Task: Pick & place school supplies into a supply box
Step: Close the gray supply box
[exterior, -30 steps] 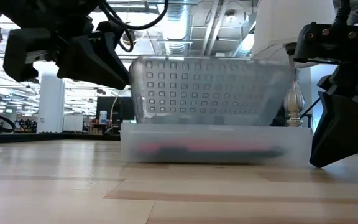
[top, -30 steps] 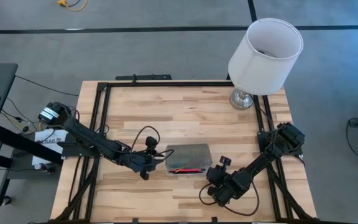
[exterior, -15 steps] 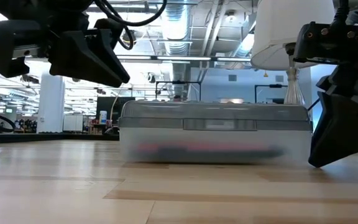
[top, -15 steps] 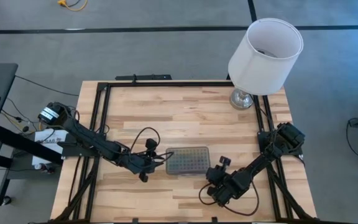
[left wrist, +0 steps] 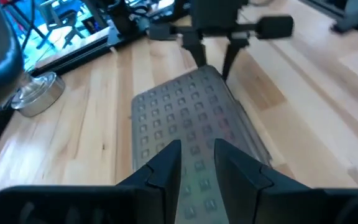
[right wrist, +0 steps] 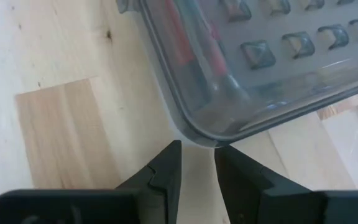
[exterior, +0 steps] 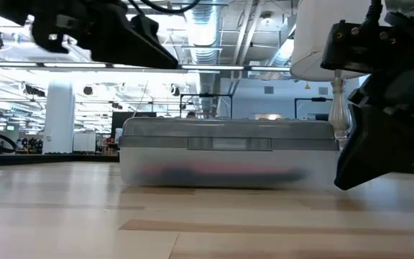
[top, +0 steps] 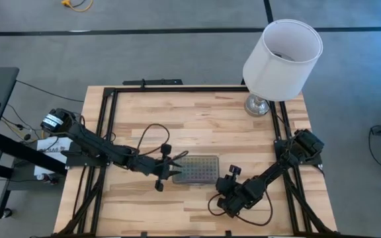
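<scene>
The supply box point(top: 198, 169) lies lid-down shut at mid tabletop point(top: 197, 119); it looks light, stiff and slick, with pens point(right wrist: 194, 50) loose inside, best taken by its short ends. The left end effector point(top: 175, 166) hovers over its left end and the right end effector point(top: 225, 188) sits at its near-right corner, both narrowly parted and empty. Smooth wood planks carry it, a white lamp point(top: 280, 56) stands at the far right, and an open hall lies behind.

Bright, even light; wrist views softly blurred.

Open-plan lab, exposed ceiling ducts point(exterior: 214, 21), fluorescent strip lights point(exterior: 85, 66)

Supply box point(right wrist: 272, 68) corner before hand point(right wrist: 197, 165)
</scene>
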Controlling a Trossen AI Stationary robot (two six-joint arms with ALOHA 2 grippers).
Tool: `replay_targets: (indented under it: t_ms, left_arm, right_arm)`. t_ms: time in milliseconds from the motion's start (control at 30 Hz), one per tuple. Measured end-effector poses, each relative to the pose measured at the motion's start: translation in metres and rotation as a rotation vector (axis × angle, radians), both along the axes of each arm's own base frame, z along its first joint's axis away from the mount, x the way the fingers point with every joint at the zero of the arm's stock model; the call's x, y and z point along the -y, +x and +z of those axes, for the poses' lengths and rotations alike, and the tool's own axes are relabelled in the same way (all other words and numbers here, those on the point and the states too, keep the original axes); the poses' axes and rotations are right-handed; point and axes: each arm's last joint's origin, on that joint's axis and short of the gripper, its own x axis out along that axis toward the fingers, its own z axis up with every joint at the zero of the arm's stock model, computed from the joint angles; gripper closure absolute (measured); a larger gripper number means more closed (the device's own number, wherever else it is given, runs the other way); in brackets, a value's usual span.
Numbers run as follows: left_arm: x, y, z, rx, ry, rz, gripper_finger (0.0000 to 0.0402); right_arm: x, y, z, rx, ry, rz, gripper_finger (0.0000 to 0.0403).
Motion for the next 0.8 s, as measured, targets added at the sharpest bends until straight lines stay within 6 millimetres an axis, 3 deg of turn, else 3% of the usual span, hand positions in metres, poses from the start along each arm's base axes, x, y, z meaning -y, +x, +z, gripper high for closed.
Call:
replay_targets:
  t_ms: [400, 800]
  left_arm:
    - [-0.01, 0.006, 0.003, 0.037, -0.086, 0.048, 0.031]
    - [-0.025, 0.025, -0.045, -0.103, -0.103, 0.145, 0.031]
  right_arm:
    - [0.009, 0.007, 0.0, 0.002, -0.01, -0.017, 0.031]
    - [0.011, 0.011, 0.001, 0.014, -0.004, -0.013, 0.031]
